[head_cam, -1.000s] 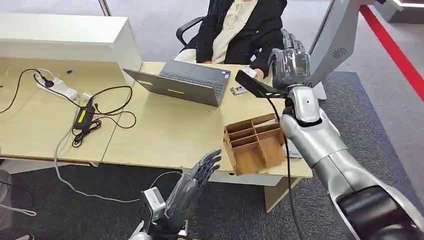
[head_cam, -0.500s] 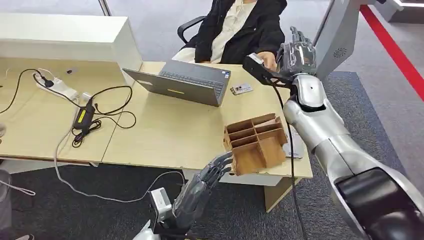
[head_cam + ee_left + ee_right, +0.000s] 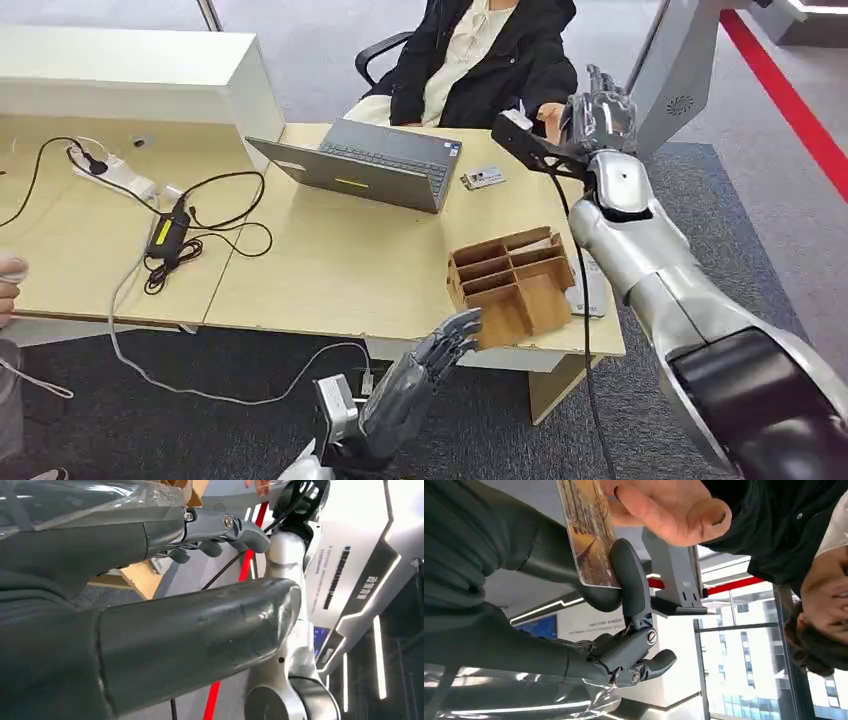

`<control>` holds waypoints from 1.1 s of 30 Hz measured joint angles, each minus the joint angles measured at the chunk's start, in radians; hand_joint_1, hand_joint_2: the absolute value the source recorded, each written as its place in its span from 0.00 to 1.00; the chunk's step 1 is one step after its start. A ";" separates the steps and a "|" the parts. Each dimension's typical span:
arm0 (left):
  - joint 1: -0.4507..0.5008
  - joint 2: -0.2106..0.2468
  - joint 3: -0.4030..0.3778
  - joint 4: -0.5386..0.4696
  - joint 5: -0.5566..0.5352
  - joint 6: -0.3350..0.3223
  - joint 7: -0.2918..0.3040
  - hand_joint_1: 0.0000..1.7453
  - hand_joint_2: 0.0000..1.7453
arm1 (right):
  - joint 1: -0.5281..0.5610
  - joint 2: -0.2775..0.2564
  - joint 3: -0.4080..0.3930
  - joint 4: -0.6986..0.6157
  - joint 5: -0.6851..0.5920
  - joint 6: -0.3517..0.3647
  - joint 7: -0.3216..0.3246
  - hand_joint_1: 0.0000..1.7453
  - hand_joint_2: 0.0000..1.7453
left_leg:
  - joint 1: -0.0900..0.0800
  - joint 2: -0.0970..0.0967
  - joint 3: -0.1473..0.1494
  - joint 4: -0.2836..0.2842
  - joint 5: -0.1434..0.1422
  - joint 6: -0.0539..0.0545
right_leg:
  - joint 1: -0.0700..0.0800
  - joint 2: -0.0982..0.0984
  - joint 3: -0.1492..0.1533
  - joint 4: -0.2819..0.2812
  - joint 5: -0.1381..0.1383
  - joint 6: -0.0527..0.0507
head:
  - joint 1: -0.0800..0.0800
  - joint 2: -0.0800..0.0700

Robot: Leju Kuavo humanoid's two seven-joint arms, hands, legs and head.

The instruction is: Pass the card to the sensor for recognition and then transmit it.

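Pinching one card [image 3: 589,535], right hand [image 3: 598,108]; person's hand [image 3: 659,505] touching; left hand [image 3: 440,350] empty, spread.

From my station I see an open grey laptop [image 3: 385,160] on the wooden worktop [image 3: 330,265], a wooden compartment box [image 3: 510,287] near its front edge, and a white power strip [image 3: 118,176] with black cables [image 3: 215,215] far left.

Even, bright indoor light; wrist views glare at windows, perhaps slightly blurred.
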 joint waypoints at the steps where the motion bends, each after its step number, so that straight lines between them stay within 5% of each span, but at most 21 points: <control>1: -0.001 -0.001 0.000 0.003 0.000 0.000 0.000 0.00 0.00 | 0.001 0.001 0.000 0.005 -0.001 0.000 0.000 1.00 1.00 | 0.000 0.000 0.000 0.000 0.000 0.000 | 0.000 0.000 0.000 0.000 0.000 0.000 | 0.000 0.000; 4: -0.003 -0.005 -0.001 0.013 0.005 0.000 -0.004 0.00 0.00 | 0.004 0.004 0.002 0.017 -0.004 0.001 -0.002 1.00 1.00 | 0.000 0.000 0.000 0.000 0.000 0.000 | 0.000 0.000 0.000 0.000 0.000 0.000 | 0.000 0.000; 6: -0.004 -0.009 -0.001 0.019 0.006 0.000 -0.006 0.00 0.00 | 0.007 0.008 0.004 0.026 -0.005 0.001 -0.003 0.85 1.00 | 0.000 0.000 0.000 0.000 0.000 0.000 | 0.000 0.000 0.000 0.000 0.000 0.000 | 0.000 0.000; 13: -0.013 -0.014 -0.001 0.040 0.014 0.000 -0.013 0.00 0.00 | 0.011 0.017 0.006 0.054 -0.019 -0.003 -0.010 0.90 1.00 | 0.000 0.000 0.000 0.000 0.000 0.000 | 0.000 0.000 0.000 0.000 0.000 0.000 | 0.000 0.000; 14: -0.014 -0.015 -0.001 0.042 0.015 0.000 -0.013 0.00 0.00 | 0.012 0.017 0.006 0.057 -0.019 -0.004 -0.010 0.84 1.00 | 0.000 0.000 0.000 0.000 0.000 0.000 | 0.000 0.000 0.000 0.000 0.000 0.000 | 0.000 0.000; 15: -0.014 -0.016 -0.001 0.044 0.015 0.000 -0.013 0.00 0.00 | 0.012 0.017 0.006 0.060 -0.019 -0.004 -0.010 0.44 1.00 | 0.000 0.000 0.000 0.000 0.000 0.000 | 0.000 0.000 0.000 0.000 0.000 0.000 | 0.000 0.000; 16: -0.016 -0.016 -0.002 0.048 0.015 0.000 -0.014 0.00 0.00 | 0.012 0.018 0.006 0.066 -0.019 -0.005 -0.011 0.31 1.00 | 0.000 0.000 0.000 0.000 0.000 0.000 | 0.000 0.000 0.000 0.000 0.000 0.000 | 0.000 0.000; 17: -0.018 -0.016 -0.003 0.051 0.015 0.000 -0.014 0.00 0.00 | 0.012 0.018 0.006 0.069 -0.019 -0.005 -0.012 0.00 1.00 | 0.000 0.000 0.000 0.000 0.000 0.000 | 0.000 0.000 0.000 0.000 0.000 0.000 | 0.000 0.000; 27: -0.020 -0.018 -0.012 0.064 0.024 0.016 -0.026 0.00 0.00 | 0.018 0.026 0.006 0.092 -0.029 -0.033 -0.024 0.00 1.00 | 0.000 0.000 0.000 0.000 0.000 0.000 | 0.000 0.000 0.000 0.000 0.000 0.000 | 0.000 0.000; 33: -0.020 -0.023 -0.013 0.069 -0.001 0.039 -0.031 0.00 0.00 | 0.016 0.034 0.000 0.092 -0.130 -0.114 -0.115 0.00 1.00 | 0.000 0.000 0.000 0.000 0.000 0.000 | 0.000 0.000 0.000 0.000 0.000 0.000 | 0.000 0.000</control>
